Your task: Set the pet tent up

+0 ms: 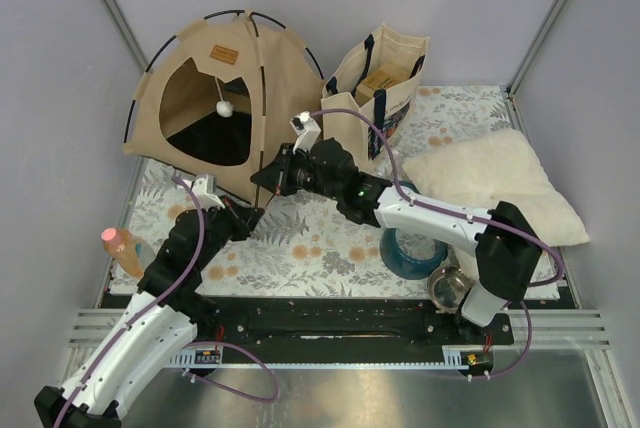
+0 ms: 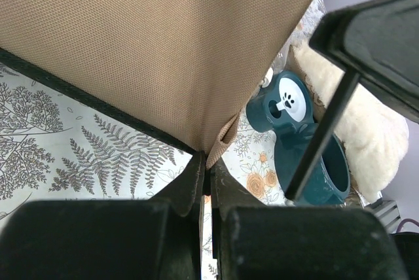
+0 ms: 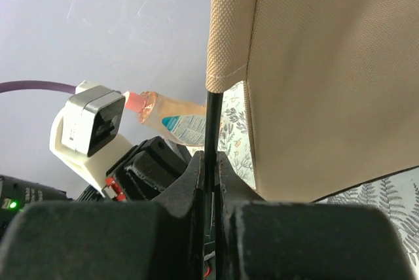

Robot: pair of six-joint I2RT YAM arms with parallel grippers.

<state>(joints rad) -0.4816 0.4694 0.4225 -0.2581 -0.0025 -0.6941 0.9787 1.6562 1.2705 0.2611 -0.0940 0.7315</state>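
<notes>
Left gripper (image 2: 205,172): fingers pressed together, pinching the tan corner loop at the bottom front corner of the pet tent (image 1: 265,78), on the side nearest the tote bag (image 1: 385,73).

Right gripper (image 3: 209,165): fingers clamped tight on a thin black pole (image 3: 210,123) of the tent. The pole rises from the grip into a fabric sleeve at the canvas edge. This gripper sits just beside the same front corner, slightly above the left gripper.

Pet tent: tan canvas, standing domed on the fern-print mat (image 1: 300,238). Its arched doorway faces the arms, and black poles bow over its top.

White pom-pom (image 1: 225,108): hangs on a string in the tent's doorway.

Brown label (image 1: 224,53): on the tent's front panel, above the doorway.

Tote bag: cream with navy handles, upright, just right of the tent.

White pillow (image 1: 500,188): right of the tent, beyond the tote bag, well apart from the canvas.

Teal bowl (image 1: 405,248): in front of the tent and to its right, partly under the right arm.

Teal piece with a white paw-print mark (image 2: 283,105): against the teal bowl, on the side toward the tent.

Metal bowl (image 1: 450,288): farther from the tent than the teal bowl, near the right arm's base.

Bottle with pink cap (image 1: 122,248): in front of the tent on its left side, tilted at the mat's edge.
</notes>
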